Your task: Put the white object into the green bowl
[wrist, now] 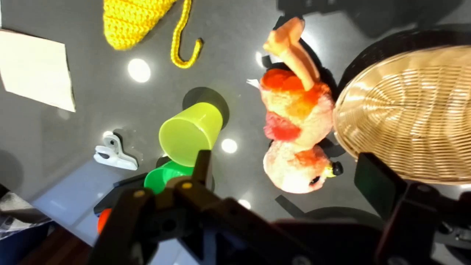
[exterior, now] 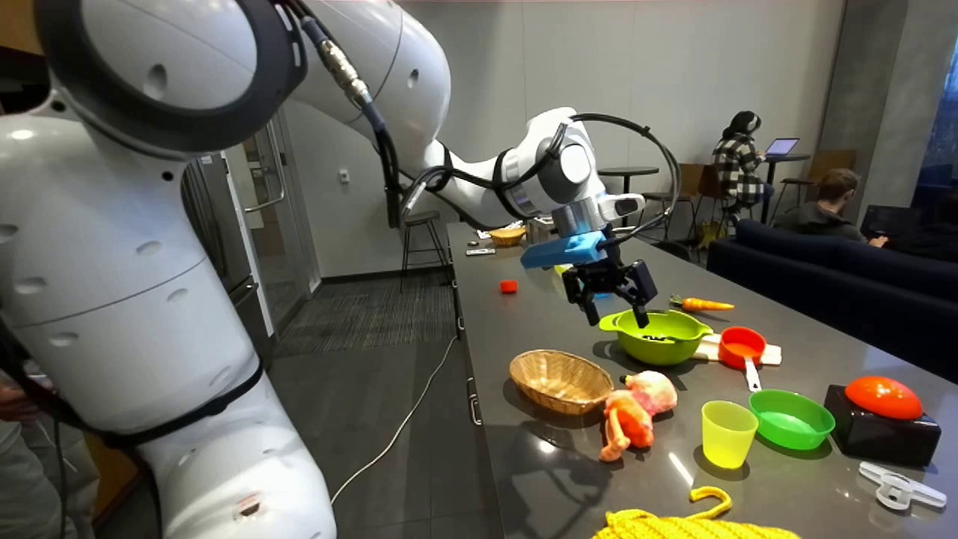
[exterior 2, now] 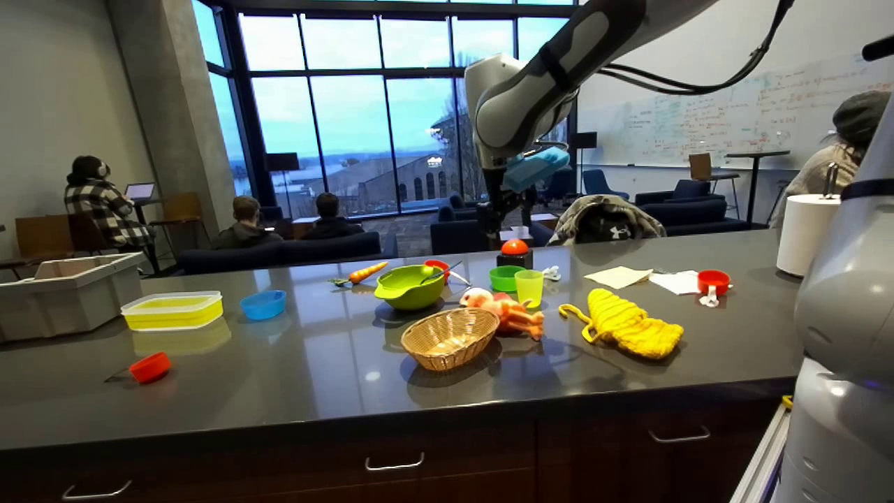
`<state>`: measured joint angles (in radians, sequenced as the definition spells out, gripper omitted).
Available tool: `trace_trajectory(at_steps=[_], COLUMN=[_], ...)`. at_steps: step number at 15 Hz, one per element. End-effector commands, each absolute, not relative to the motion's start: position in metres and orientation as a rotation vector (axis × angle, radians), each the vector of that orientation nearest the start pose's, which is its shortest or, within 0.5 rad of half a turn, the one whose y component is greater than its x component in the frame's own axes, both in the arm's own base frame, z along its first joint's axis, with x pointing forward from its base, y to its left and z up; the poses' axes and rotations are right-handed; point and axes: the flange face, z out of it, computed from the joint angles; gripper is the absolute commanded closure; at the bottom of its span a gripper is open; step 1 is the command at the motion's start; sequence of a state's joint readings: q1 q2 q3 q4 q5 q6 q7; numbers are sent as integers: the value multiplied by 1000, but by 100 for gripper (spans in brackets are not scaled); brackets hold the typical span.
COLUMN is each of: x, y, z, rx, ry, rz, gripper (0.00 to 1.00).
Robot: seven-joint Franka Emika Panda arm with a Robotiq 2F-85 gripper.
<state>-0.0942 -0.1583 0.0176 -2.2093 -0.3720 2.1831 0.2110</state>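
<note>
The end effector (exterior: 618, 319) hangs over the bench (exterior: 539, 322), its jaws spread wide with nothing between them, and the clip (wrist: 118, 159), which I take for the white object, lies loose on the bench just beside the button (exterior: 883, 419), in neither bowl. My first worry is the target: there's a lime bowl (exterior: 662, 350) and a smaller dish (exterior: 793, 434) of deeper green, either of which could pass for the green bowl, so the drop might go to the wrong one. The clip looks low and narrow; I'd guess a shallow pinch would slip off it, and too deep a reach would drive the tips into the bench. With the jaws this wide, a careless approach could bump the button or topple the yellow cup (exterior: 728, 438), which stands upright right by the dish. A low sweep might also shove the plush (wrist: 294, 117) against the basket (exterior: 557, 398) beside it. If the lime bowl is meant, the thin stick (exterior 2: 443, 272) leaning over its rim could catch the clip as it drops. As for what I can't make out, the wrist view has the jaws covering part of the dish and the button, cuts off the basket, and doesn't show the lime bowl. I can't tell exactly how high the end effector hangs, nor what the dark bits (exterior: 658, 338) in the lime bowl are.
</note>
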Motion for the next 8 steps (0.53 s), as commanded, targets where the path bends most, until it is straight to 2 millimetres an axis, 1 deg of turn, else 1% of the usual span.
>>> trace_trajectory(at_steps=[1, 3, 4, 6, 8], x=[537, 540, 539, 537, 533], y=[-98, -128, -146, -175, -204], z=[457, 449, 444, 437, 430], rx=[-3473, -3469, -3466, -3458, -3452], ry=[303, 371, 404, 467, 528], rz=[-251, -238, -226, -225, -264], gripper=[0, 0, 0, 0, 0])
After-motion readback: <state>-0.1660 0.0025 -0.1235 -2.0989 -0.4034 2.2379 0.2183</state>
